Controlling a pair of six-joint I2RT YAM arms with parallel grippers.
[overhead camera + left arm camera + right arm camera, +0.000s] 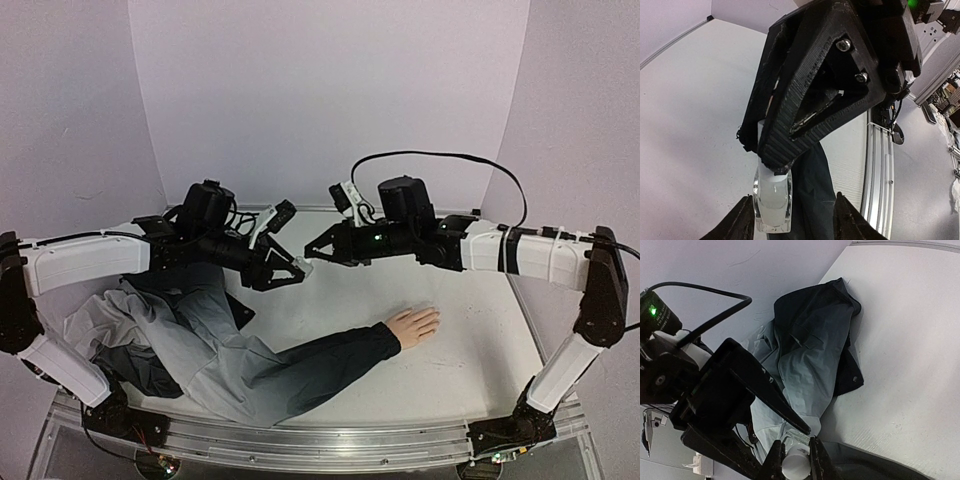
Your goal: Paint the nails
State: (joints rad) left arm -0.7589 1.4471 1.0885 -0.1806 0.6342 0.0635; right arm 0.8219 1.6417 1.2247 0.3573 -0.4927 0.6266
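Note:
The pale mannequin hand lies flat on the table at a dark sleeve's end. Its nails are too small to make out. Both grippers meet in the air left of it. My right gripper is shut on the white cap of a small clear bottle of white polish. My left gripper is open around the bottle. The glass rests against its left finger and its right finger stands well apart.
A grey and dark jacket lies bunched at the left, with the sleeve stretching right to the hand. A metal rail runs along the near edge. Purple walls close in the back and sides.

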